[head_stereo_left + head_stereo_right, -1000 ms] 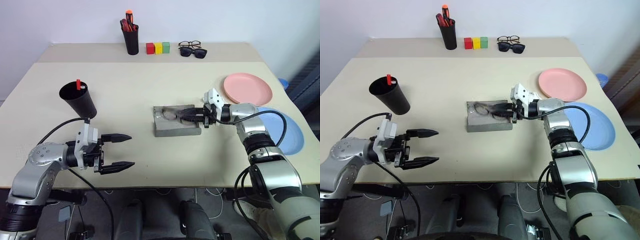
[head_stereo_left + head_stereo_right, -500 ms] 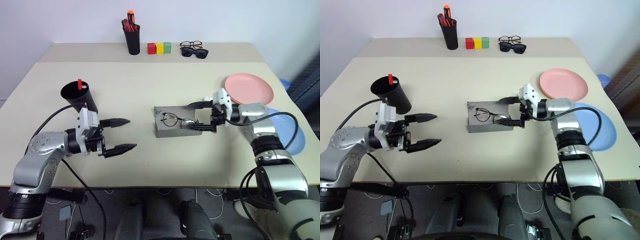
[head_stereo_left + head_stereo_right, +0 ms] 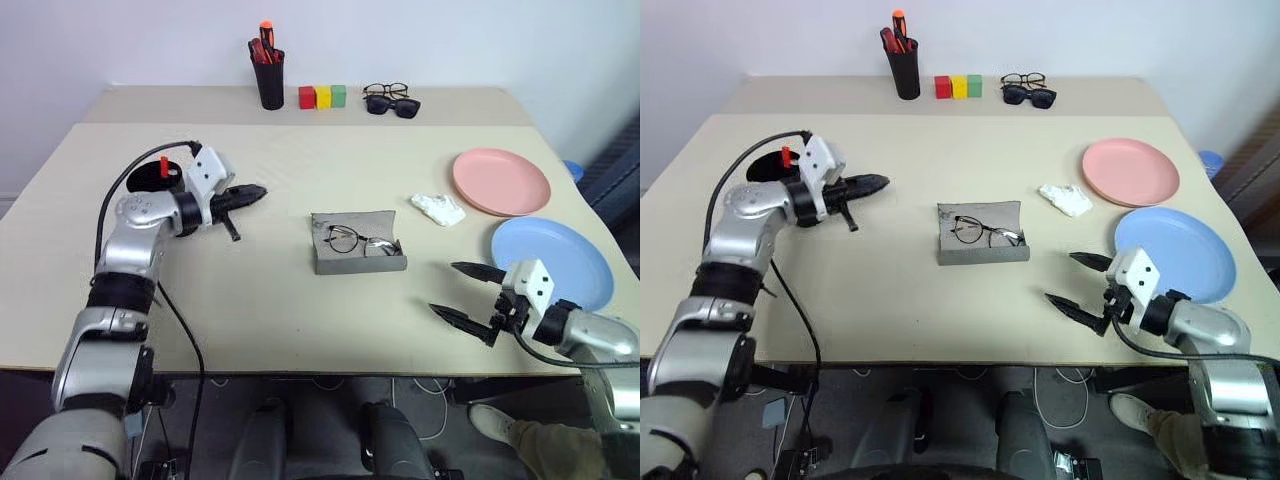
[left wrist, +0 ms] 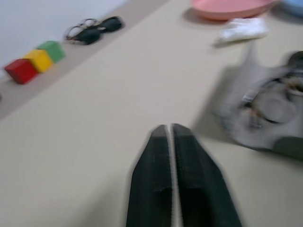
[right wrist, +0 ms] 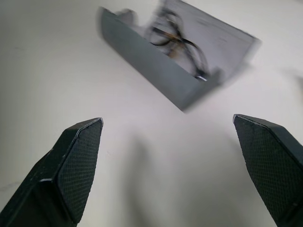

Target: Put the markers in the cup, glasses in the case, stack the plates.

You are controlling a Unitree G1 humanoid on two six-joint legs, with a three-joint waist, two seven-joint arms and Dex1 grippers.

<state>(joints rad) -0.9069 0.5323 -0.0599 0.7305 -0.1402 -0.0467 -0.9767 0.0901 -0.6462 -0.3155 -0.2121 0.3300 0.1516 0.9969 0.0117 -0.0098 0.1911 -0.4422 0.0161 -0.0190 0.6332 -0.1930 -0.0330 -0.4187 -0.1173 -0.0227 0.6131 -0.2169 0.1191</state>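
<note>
1. Tabletop (image 3: 280, 300), broad, beige and matte, carries everything, with a raised strip along the far wall.
2. The round light blue plastic plate (image 3: 550, 262) lies near the right edge, and the round salmon pink plastic plate (image 3: 501, 181) lies just beyond it; they sit side by side, not stacked.
3. The grey rectangular box-shaped case (image 3: 357, 243) sits mid-table with its flap lid open, and the thin black-framed glasses (image 3: 352, 240) lie inside it.
4. The wide black plastic cup (image 3: 152, 179) stands at the left, partly hidden behind the left arm, with a red-capped marker (image 3: 163, 165) poking out of it.
5. The left gripper (image 3: 240, 197) hovers just right of the cup, fingers pressed together on nothing.
6. The right gripper (image 3: 465, 292) hangs near the front edge beside the blue plate, fingers spread wide and empty.
7. A small crumpled white scrap (image 3: 438, 208) rests between the case and the pink plate.
</note>
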